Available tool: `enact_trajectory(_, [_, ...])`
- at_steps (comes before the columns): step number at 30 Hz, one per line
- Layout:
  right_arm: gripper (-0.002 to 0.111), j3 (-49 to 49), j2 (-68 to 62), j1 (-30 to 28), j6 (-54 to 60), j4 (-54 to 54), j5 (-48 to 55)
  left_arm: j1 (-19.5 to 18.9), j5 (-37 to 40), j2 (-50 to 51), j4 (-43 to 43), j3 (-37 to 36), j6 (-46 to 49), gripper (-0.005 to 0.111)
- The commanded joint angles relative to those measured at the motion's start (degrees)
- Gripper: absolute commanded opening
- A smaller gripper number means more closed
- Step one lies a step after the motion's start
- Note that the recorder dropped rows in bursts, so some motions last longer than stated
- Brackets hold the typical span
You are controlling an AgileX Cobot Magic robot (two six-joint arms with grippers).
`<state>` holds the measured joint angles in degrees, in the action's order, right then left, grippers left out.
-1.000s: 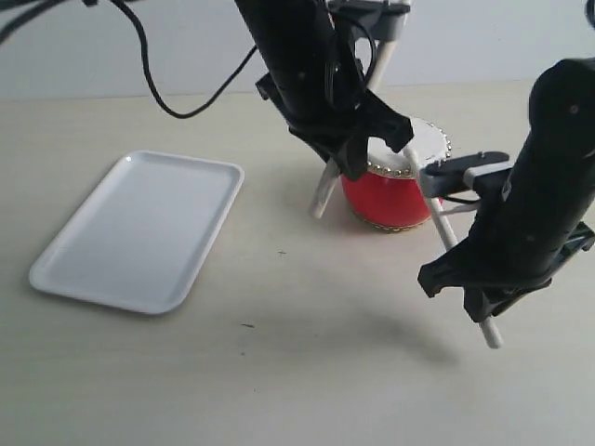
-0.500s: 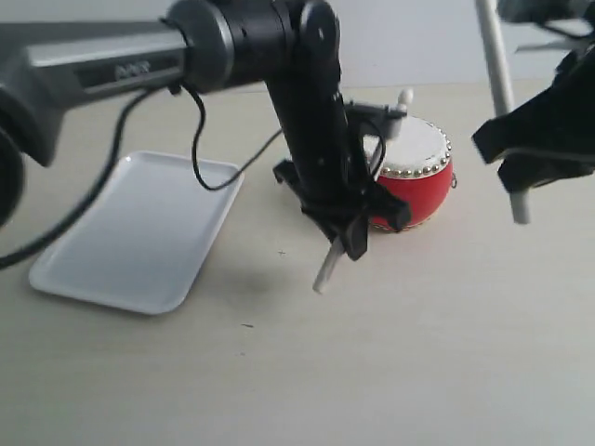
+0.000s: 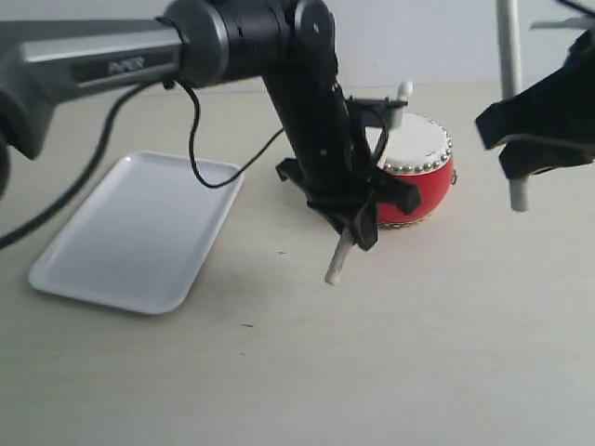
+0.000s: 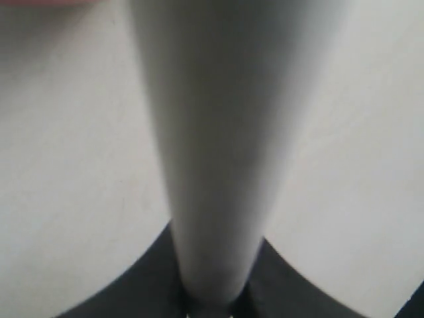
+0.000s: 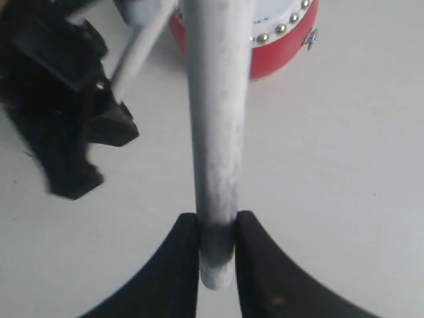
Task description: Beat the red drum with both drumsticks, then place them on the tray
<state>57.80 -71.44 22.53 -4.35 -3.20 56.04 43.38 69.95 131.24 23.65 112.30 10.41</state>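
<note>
Accordingly, the left gripper [image 3: 361,216] was found clamped on one drumstick [image 3: 337,264], which ran slanted through it, its rounded tip raised beyond the gripper over the red drum [image 3: 426,190]; contact with the drumhead could not be determined. The right gripper [image 5: 217,248] pinched the second drumstick [image 5: 215,126] near its butt end, both fingers [image 5: 255,265] pressed against the shaft, which stood near upright, clear of the drum. The tray [image 3: 139,232] lay well apart from both grippers, on the left gripper's side away from the drum.

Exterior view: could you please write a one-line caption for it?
Left gripper holds a cream wooden drumstick tilted, right gripper a second drumstick upright, beside glossy red drum and white tray.
</note>
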Motion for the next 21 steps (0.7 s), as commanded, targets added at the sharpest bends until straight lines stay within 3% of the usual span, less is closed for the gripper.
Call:
enact_trajectory(1, [0.000, -2.1, -12.2, -0.2, 3.3, -1.6, -3.9, -0.4, 0.0, -8.9, -1.2, 0.1, -0.6, 0.000])
enact_trajectory(6, [0.000, -1.9, -26.1, -0.2, 4.7, -1.8, -4.7, -0.4, 0.0, -16.3, -2.3, 0.1, -1.7, 0.000])
enact_trajectory(10, [0.000, -1.4, -29.6, -0.2, 4.7, -2.5, -4.8, -0.4, 0.0, -18.8, -3.4, 0.1, -1.7, 0.000])
enact_trajectory(16, [0.000, -1.4, -20.8, -0.2, 4.3, -1.2, -3.0, -0.4, 0.0, -16.5, -6.2, -0.1, -1.7, 0.000])
enact_trajectory(21, [0.000, -1.4, -7.5, -0.2, 0.9, 0.4, 2.6, -0.4, 0.0, -8.6, -6.1, -0.1, -1.7, 0.000])
